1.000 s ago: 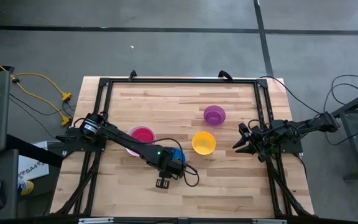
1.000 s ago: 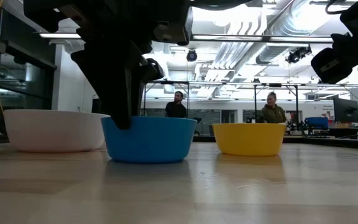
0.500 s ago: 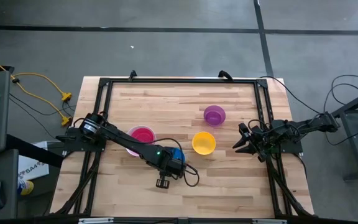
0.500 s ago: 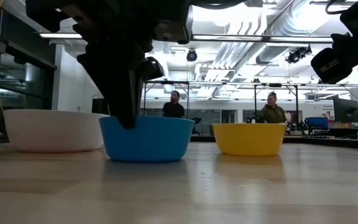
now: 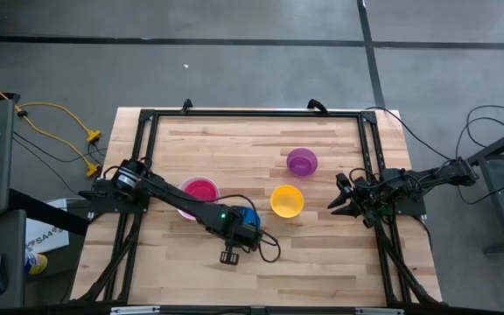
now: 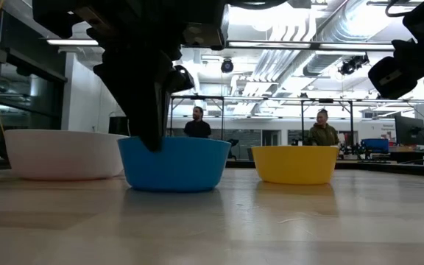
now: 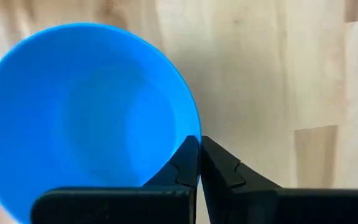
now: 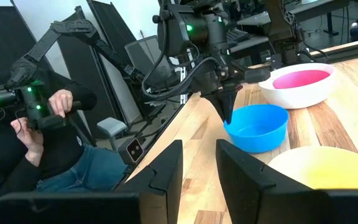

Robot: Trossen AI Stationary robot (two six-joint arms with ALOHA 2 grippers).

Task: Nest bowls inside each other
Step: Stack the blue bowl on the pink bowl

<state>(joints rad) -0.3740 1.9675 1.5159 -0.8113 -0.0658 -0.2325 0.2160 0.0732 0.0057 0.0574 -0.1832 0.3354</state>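
Observation:
The blue bowl (image 7: 86, 118) stands on the table near its front middle, and my left gripper (image 7: 199, 144) is shut on its rim; from the low view the gripper (image 6: 152, 140) comes down onto the bowl (image 6: 174, 163). To the left and farther back, a pink bowl (image 5: 200, 187) sits inside the white bowl (image 6: 65, 153). Resting on their bases are the yellow bowl (image 5: 286, 200) to the right of the blue one and the purple bowl (image 5: 302, 161) behind it. At the table's right edge my right gripper (image 8: 197, 165) hovers open, touching nothing. My left gripper pinches the blue bowl's rim (image 7: 191, 134) on its near-left side, one finger (image 7: 180, 167) inside the bowl and the other (image 7: 225, 173) outside. The fingers point steeply down from above. The bowl stands upright with its base on the table.
A black frame (image 5: 234, 115) runs round the wooden tabletop. Bare wood lies in front of the bowls and at the far left. Beyond the table a person (image 8: 36, 130) sits holding control handles, and other people (image 6: 322, 134) stand far back in the room.
My left gripper has shut its fingers onto the blue bowl's rim without moving away. The bowl has stayed on the table, upright.

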